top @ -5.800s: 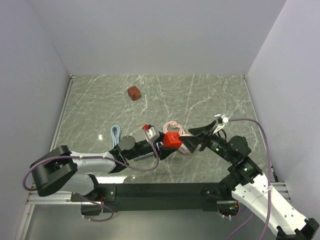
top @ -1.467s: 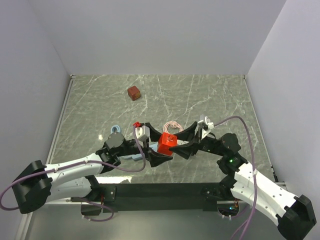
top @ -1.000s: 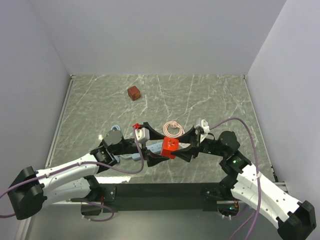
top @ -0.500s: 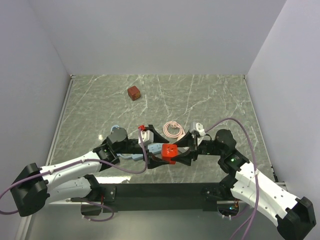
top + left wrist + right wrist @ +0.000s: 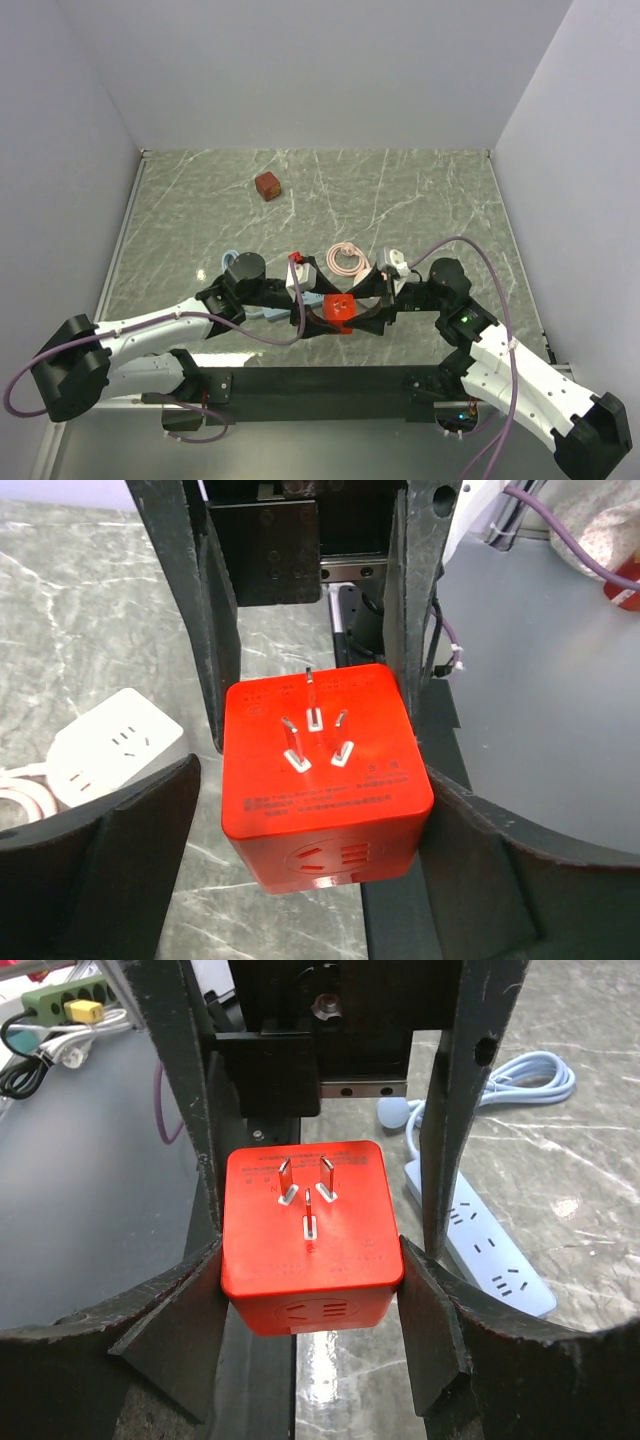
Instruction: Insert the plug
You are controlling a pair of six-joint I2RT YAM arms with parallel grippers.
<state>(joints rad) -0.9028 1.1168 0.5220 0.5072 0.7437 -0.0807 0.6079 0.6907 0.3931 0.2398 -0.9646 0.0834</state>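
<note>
Your right gripper point(image 5: 310, 1252) is clamped on the plug point(image 5: 308, 1235), prongs up, near the table's front edge. Your left gripper point(image 5: 310, 780) straddles it, fingers spread, with a gap on one side. The blue strip point(image 5: 482, 1252) lies just beside.

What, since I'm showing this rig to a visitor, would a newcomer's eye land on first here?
First, the bright red plug near the front edge of the table, prongs showing. It is pinched in the right gripper, while the open left gripper straddles it. Next, the light blue power strip lying just beside them.
</note>
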